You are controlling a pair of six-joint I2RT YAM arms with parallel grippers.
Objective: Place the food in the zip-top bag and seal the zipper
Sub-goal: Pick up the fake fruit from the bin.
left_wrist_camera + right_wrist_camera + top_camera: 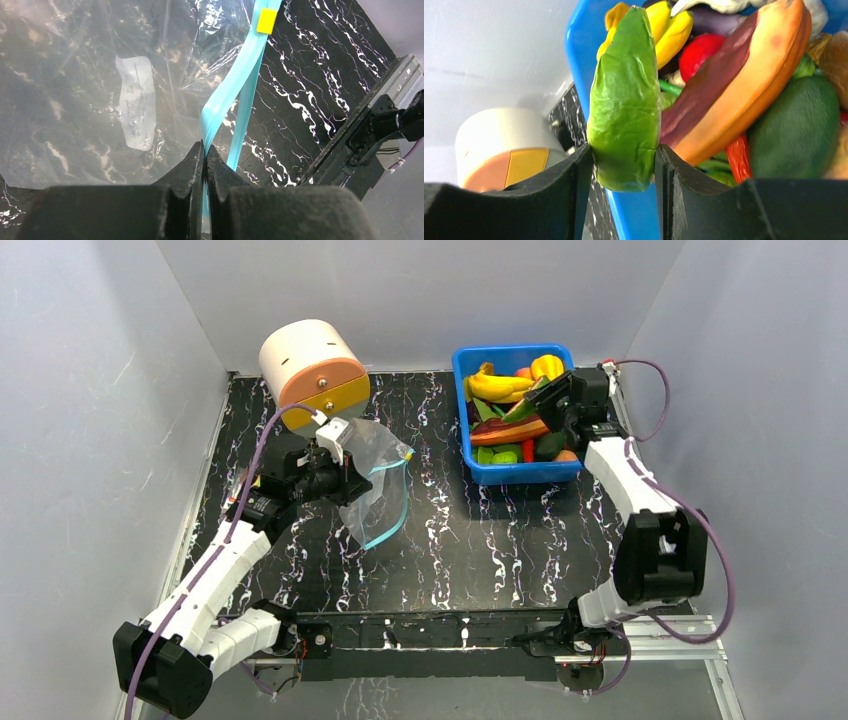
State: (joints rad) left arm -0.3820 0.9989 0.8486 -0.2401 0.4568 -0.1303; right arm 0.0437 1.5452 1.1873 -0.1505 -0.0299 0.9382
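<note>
Right hand (624, 152) grips green vegetable (626, 95) (left hand (205, 148) pinches zipper (236, 82)).

bin (515, 472) blue | zipper (235, 85) teal | slider (266, 21) yellow | toy vegetable (626, 100) green | table (480, 540) black, white-veined

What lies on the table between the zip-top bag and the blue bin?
Nothing: the top view shows only bare black marbled table between the zip-top bag and the blue bin.

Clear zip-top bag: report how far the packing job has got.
Done: nothing; the clear crinkly plastic bag looks empty. In hand: left hand pinches its teal-blue zipper strip; right hand grips a green wrinkled toy vegetable at the blue plastic bin. Left: fill, seal.
</note>
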